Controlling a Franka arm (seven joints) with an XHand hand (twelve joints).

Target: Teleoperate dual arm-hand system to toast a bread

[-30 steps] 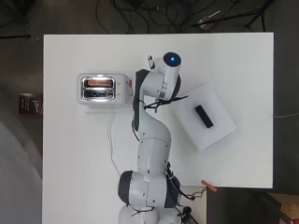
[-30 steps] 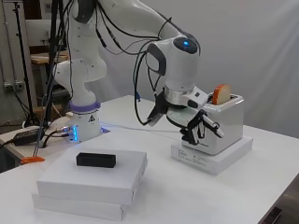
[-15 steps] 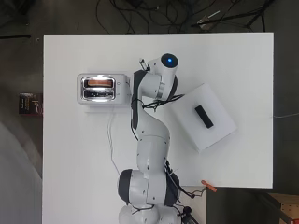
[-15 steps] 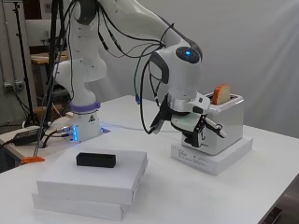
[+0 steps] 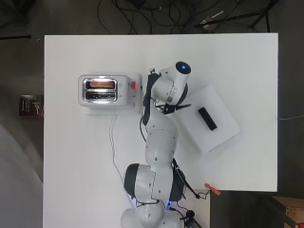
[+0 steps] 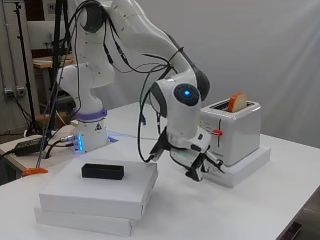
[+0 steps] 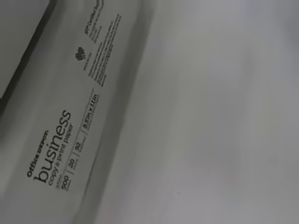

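White table (image 5: 247,61), dark floor with cables around it, grey curtain behind. One toaster (image 6: 231,131) on a flat white pack (image 6: 248,164), one bread slice (image 6: 237,102) sticking up from a slot. Two stacked white packs (image 6: 97,200), one black block (image 6: 102,171) on top. Hand (image 6: 199,167) low beside the toaster, fingers curled, holding nothing.
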